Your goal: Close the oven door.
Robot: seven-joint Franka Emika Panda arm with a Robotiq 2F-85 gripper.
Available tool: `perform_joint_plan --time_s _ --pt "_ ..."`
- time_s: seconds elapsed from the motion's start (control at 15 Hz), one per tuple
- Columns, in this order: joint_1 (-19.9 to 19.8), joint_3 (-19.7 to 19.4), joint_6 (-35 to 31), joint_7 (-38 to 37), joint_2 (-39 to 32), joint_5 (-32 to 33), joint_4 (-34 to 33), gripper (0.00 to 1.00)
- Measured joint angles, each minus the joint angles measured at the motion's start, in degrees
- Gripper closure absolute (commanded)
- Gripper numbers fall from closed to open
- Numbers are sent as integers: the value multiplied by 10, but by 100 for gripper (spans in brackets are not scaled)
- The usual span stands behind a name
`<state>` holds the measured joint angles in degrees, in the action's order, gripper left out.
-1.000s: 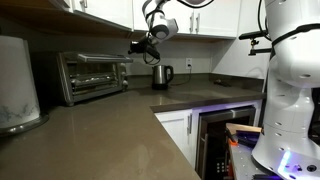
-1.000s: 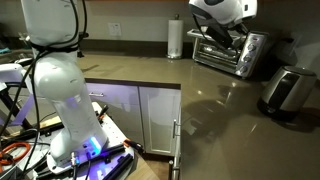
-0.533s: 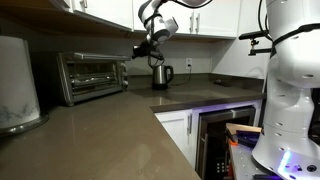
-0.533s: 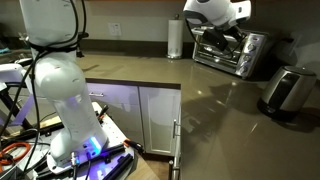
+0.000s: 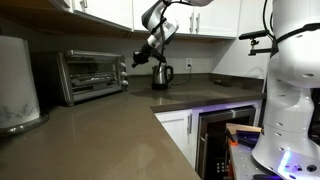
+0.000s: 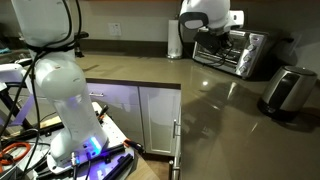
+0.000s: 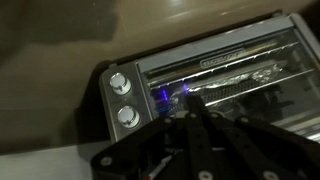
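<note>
**Countertop, left to right**

1. White cylindrical paper-towel roll point(image 5: 15, 85). It stands upright at the far end of the grey-brown stone tabletop point(image 5: 110, 125), clear of the working area.

2. Small stainless-steel toaster oven point(image 5: 64, 80). It is set back against the wall with its front facing the room, so the flap can swing down freely.

3. Wide glass-fronted oven door with silver metal frame point(image 5: 92, 72). It stands upright against the oven's face and looks shut or very nearly so. The wrist view shows the glass point(image 7: 235, 75) flush beside two round silver control knobs point(image 7: 120, 84). Whether it is fully latched cannot be told.

4. Black Robotiq gripper point(image 5: 138, 60). It hangs in the air in front of the oven's glass door and appears not to touch it. In the wrist view point(image 7: 195, 103) the jaws seem pressed together on nothing. That probably suits pushing more than grasping.

5. Silver metal kettle point(image 5: 160, 76). It sits near the wall, apart from the oven and outside the door's swing.
</note>
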<state>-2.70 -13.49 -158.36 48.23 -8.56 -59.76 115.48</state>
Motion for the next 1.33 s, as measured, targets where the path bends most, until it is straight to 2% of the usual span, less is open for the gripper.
perform_joint_plan --time_s 0.13,0.4,0.6,0.8,1.13,1.33 --pt "-1 -13 84 -31 22 55 13 100" --pt "-37 -10 246 -105 67 169 24 100" --pt "-52 -9 332 -140 92 243 24 100" --pt "-54 -3 377 -156 112 315 24 100" --pt "-52 21 398 -197 133 448 24 99" --pt "-52 26 400 -202 138 466 24 99"
